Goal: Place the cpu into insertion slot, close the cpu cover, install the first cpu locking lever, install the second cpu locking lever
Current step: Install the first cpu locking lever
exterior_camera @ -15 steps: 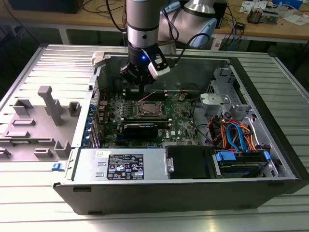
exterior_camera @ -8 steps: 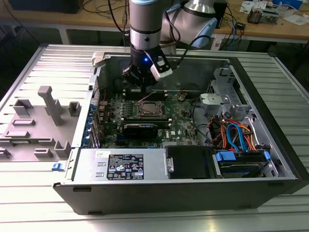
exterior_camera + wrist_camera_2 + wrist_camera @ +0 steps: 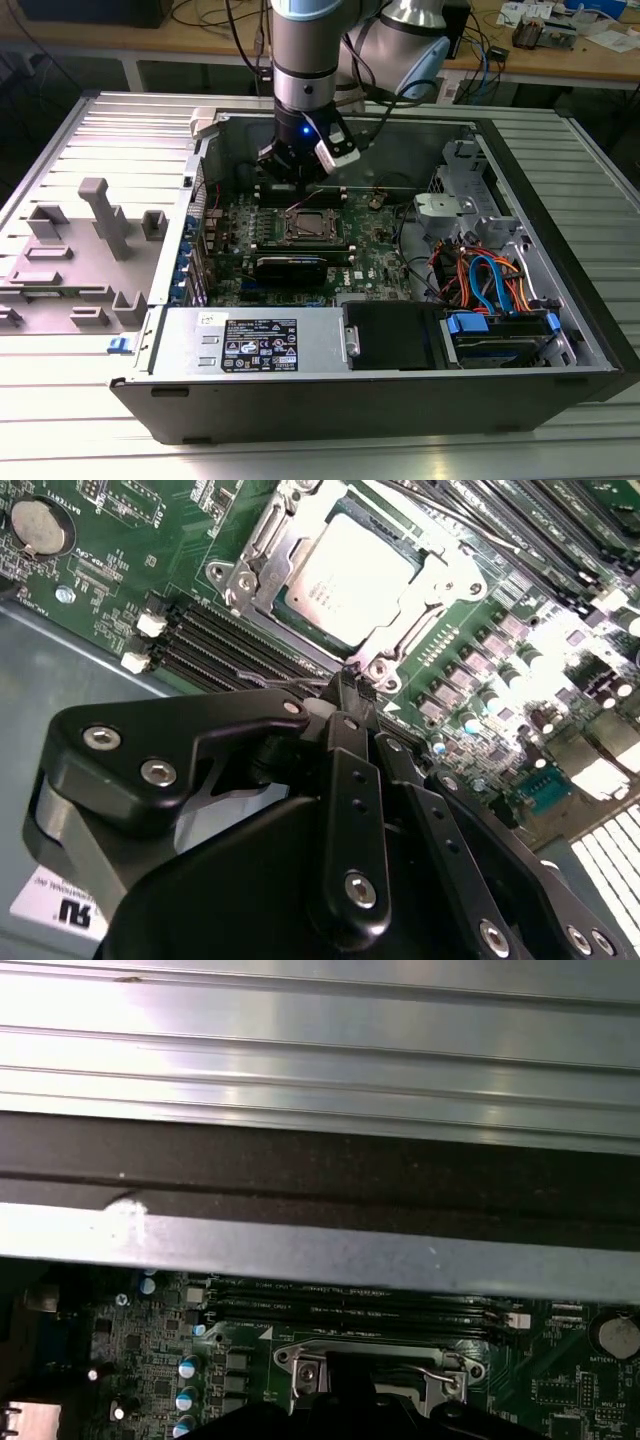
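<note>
The black pincer has its fingertips pressed together where a thin wire lever meets them; I cannot tell whether it is pinched. Just beyond the tips, the dull silver square cpu lies in the metal-rimmed insertion slot, under the lowered silvery frame cpu cover.

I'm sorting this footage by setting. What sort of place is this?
Probably a robotics lab or electronics workshop: an open computer case sits on a ribbed metal table beneath a robot arm, with cluttered wooden benches behind.
</note>
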